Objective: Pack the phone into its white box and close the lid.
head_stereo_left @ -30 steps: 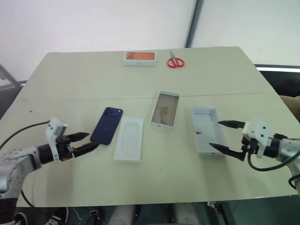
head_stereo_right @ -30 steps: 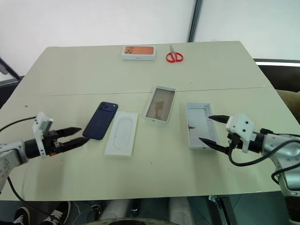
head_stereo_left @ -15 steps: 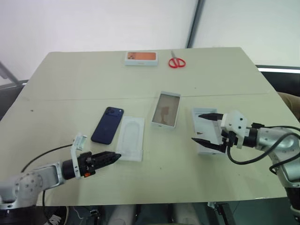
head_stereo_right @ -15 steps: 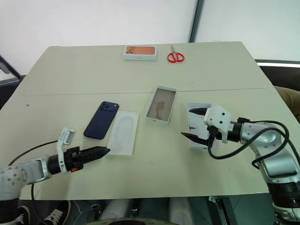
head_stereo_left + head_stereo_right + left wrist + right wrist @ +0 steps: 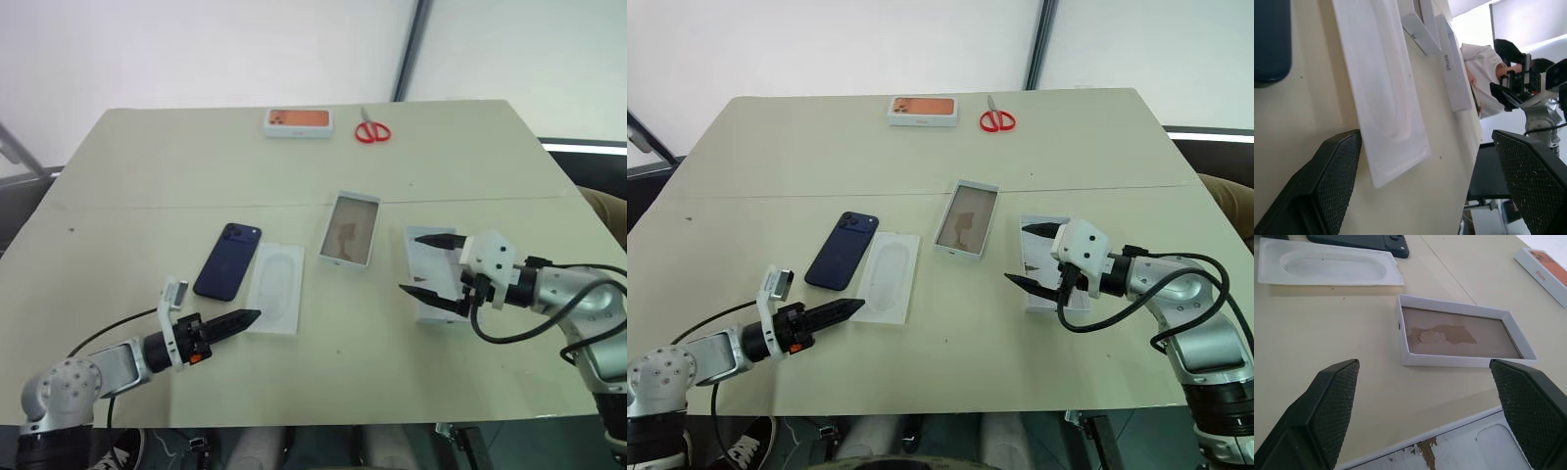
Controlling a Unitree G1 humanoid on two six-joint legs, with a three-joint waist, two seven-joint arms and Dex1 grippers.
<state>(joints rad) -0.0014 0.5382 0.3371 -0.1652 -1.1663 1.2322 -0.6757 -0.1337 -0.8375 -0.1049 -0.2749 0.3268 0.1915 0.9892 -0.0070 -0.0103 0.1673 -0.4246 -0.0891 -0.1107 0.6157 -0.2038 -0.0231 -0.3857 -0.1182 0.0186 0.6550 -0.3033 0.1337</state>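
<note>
The dark navy phone [image 5: 227, 261] lies flat, left of centre on the table. Right of it lies a flat white insert [image 5: 274, 289], then the white box [image 5: 348, 228] with its brownish floor facing up. The lid [image 5: 1034, 257] lies hollow side up at the right. My left gripper [image 5: 230, 323] is open, low over the table at the near end of the insert, which lies between its fingers [image 5: 1337, 171] in the left wrist view. My right gripper [image 5: 409, 264] is open above the lid's left edge, pointing toward the white box [image 5: 1459, 337]. Neither holds anything.
A white box with an orange picture [image 5: 296, 121] and red scissors [image 5: 370, 129] lie at the table's far edge. The table's near edge runs just below both arms. The white box with the brownish floor lies between the insert and the lid.
My left gripper has swung right, from beside the phone to the insert's near end, and has rolled. My right gripper has moved left over the lid. Nothing on the table has moved.
</note>
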